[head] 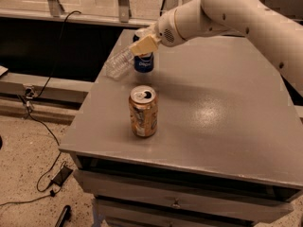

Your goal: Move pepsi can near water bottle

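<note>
The dark blue pepsi can [143, 63] is upright at the table's far left, right beside the water bottle [118, 63]. The clear crinkled bottle lies on its side by the table's left edge and touches or nearly touches the can. My gripper [144, 42] reaches in from the right on the white arm [222, 13]. It is closed around the can's upper part, with a beige finger pad [146, 45] across the front. The can's base is at or just above the table surface.
A gold-brown can [143, 111] stands upright nearer the front of the grey table [213, 122], in line with the pepsi can. Drawers sit under the table's front edge. Cables lie on the floor to the left. A railing runs behind the table.
</note>
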Robot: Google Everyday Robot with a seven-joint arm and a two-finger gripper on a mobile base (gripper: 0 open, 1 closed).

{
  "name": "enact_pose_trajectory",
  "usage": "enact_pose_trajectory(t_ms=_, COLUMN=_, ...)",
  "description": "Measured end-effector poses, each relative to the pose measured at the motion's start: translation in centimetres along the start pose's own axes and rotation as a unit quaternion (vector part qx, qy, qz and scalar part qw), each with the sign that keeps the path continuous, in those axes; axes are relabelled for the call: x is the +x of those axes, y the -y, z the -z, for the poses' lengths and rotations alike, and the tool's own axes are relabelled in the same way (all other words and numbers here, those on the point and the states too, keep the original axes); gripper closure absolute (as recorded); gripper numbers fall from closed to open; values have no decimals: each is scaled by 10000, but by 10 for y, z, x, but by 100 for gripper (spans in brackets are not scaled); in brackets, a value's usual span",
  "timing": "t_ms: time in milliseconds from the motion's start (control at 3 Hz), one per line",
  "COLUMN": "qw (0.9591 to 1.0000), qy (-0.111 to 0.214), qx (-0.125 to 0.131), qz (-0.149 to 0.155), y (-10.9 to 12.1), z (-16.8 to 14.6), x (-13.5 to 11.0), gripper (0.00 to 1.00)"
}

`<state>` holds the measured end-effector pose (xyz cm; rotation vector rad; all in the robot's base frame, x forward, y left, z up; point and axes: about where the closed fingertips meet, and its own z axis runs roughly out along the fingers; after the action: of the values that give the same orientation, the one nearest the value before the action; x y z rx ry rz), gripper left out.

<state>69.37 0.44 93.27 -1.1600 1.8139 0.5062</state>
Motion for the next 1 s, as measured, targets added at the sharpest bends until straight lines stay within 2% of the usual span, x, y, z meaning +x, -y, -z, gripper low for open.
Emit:
enact_pose_trajectory(t_ms=333, qw=9999, qy=-111, qx=44, qz=70, y=-1, z=-11, x=8, gripper=82)
enact_pose_trajectory(t_ms=1000, qw=9999, qy=-112, qx=5, qz=77, y=-4, z=-14, x=7, gripper=35)
